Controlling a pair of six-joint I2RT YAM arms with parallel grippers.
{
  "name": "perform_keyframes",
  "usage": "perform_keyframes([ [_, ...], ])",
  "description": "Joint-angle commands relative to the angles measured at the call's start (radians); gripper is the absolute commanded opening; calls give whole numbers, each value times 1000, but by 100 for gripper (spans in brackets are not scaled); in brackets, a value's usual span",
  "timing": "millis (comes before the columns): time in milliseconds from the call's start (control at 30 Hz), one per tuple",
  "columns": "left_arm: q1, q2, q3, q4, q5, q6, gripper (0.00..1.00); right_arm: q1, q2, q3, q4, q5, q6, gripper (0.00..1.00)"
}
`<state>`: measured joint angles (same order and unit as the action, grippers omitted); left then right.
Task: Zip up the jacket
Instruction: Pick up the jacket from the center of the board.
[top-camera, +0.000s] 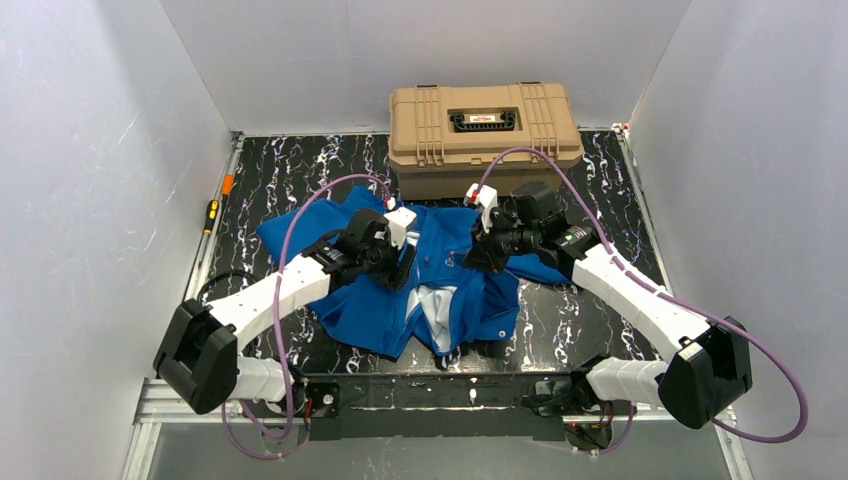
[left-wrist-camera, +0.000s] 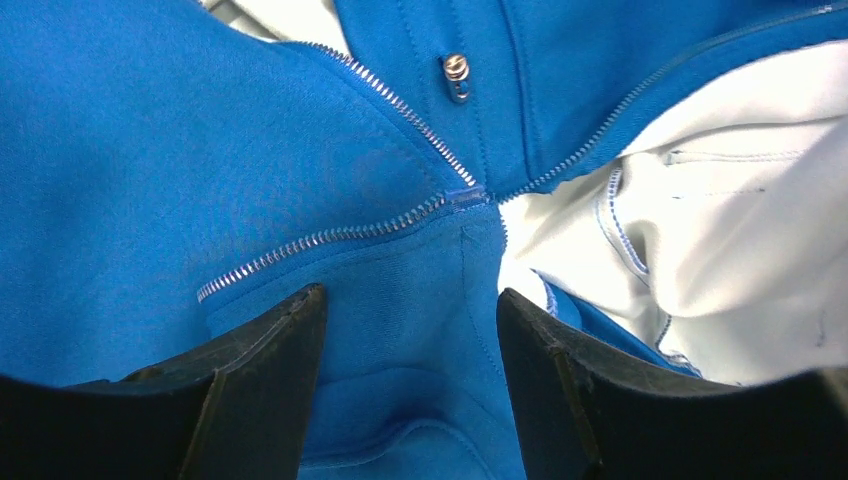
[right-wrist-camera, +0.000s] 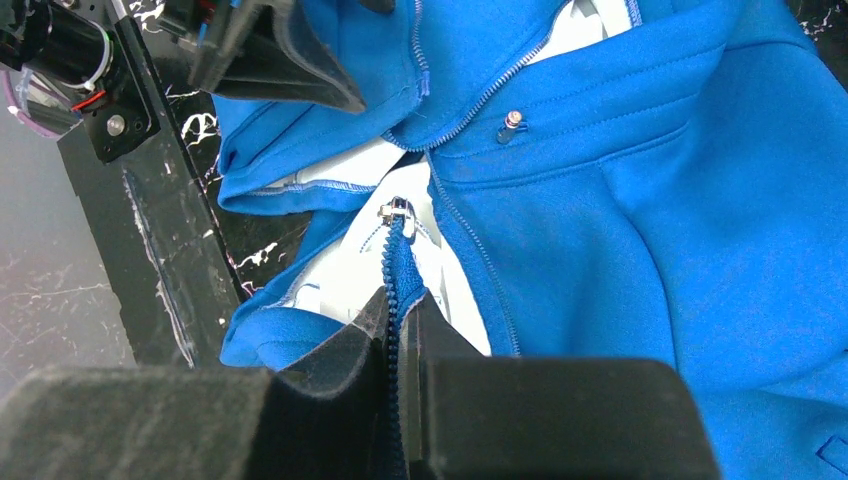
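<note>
The blue jacket (top-camera: 440, 290) lies crumpled mid-table, its front partly open on pale lining (top-camera: 437, 305). My left gripper (top-camera: 407, 270) hovers over its left half. In the left wrist view this gripper (left-wrist-camera: 410, 295) is open, blue fabric below the gap and nothing pinched. Silver zipper teeth (left-wrist-camera: 320, 238) meet at a junction just beyond, under a snap (left-wrist-camera: 456, 68). My right gripper (right-wrist-camera: 402, 300) is shut on the jacket's toothed zipper edge (right-wrist-camera: 398, 260), just below the metal slider (right-wrist-camera: 397, 212). It sits on the jacket's right half (top-camera: 475, 258).
A tan hard case (top-camera: 485, 135) stands at the back of the black marbled table (top-camera: 300, 165), just behind the jacket. A screwdriver (top-camera: 212, 212) and an orange item (top-camera: 228, 184) lie along the left rail. White walls enclose three sides.
</note>
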<state>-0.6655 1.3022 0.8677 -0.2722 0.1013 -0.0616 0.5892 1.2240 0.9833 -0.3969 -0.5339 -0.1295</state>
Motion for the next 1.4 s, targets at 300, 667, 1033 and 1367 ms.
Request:
perform_keyframes([
  [300,-6,82,-52,109,-86,-119,38,-6,-20,6,44,-1,17,1],
  [667,-6,35,12,46,-103,-50,0,-8,-29,3,44,-6,16,1],
  [1033,-6,23,50,-120,-55,-289,70,-8,-14,15,64,-33,31,1],
  [1367,8,116,13,23,-72,-372,70,-7,-24,15,64,-27,43,1],
])
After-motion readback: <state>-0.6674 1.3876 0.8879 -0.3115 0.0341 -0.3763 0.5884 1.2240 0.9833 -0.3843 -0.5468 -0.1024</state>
